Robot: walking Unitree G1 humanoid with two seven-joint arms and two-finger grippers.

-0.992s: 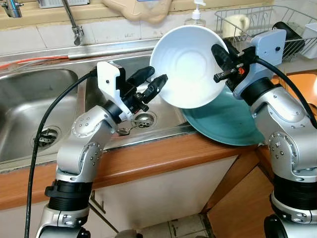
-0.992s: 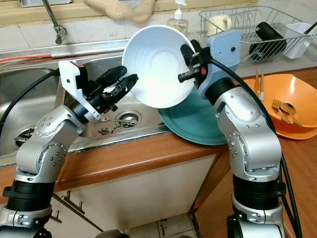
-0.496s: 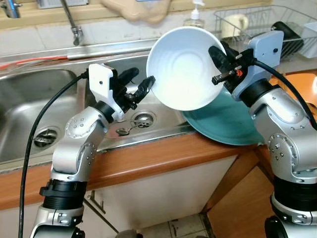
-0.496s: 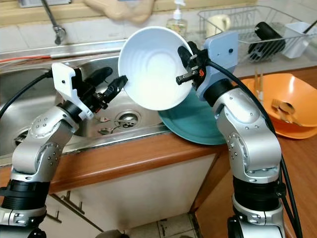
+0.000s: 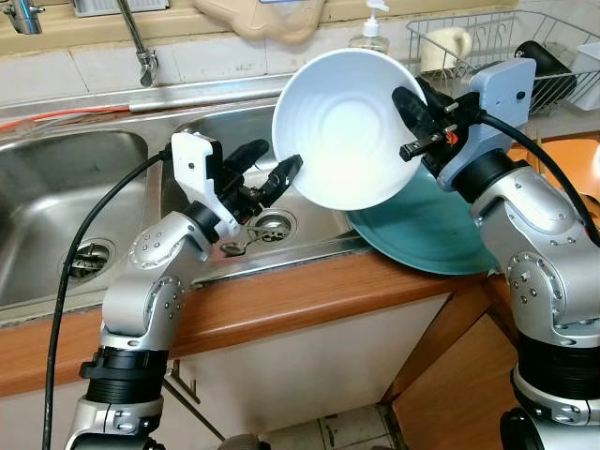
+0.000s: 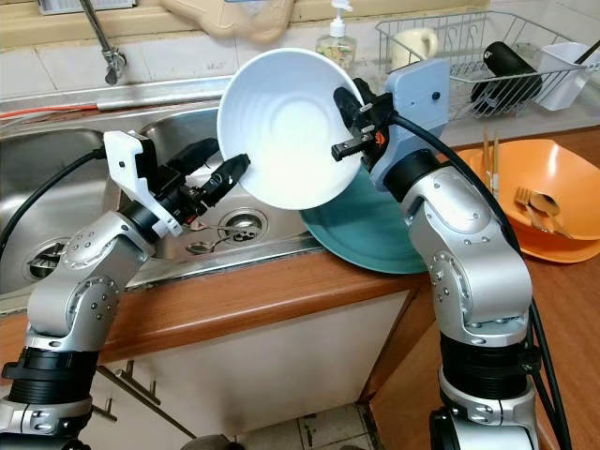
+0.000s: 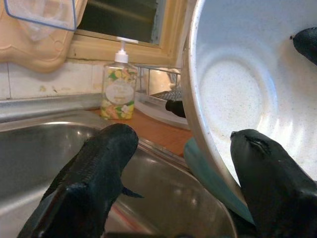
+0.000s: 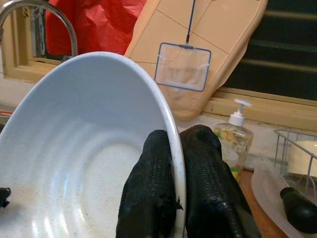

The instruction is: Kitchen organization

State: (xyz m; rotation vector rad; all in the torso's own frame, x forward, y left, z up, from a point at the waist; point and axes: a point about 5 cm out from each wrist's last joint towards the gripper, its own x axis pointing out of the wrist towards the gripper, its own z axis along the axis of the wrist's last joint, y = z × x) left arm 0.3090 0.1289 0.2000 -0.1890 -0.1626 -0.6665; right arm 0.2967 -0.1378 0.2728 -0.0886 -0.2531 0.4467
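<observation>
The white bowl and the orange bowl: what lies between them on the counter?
In the right eye view, the right gripper and its silver arm, plus the teal plate, lie between the white bowl and the orange bowl.

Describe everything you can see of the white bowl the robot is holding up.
The white bowl is round, glossy and faintly speckled, with concentric rings inside, and looks empty. It is tipped on edge above the sink, its inside facing the camera. The right gripper pinches its rim; the left gripper, open, straddles the opposite rim.
</observation>
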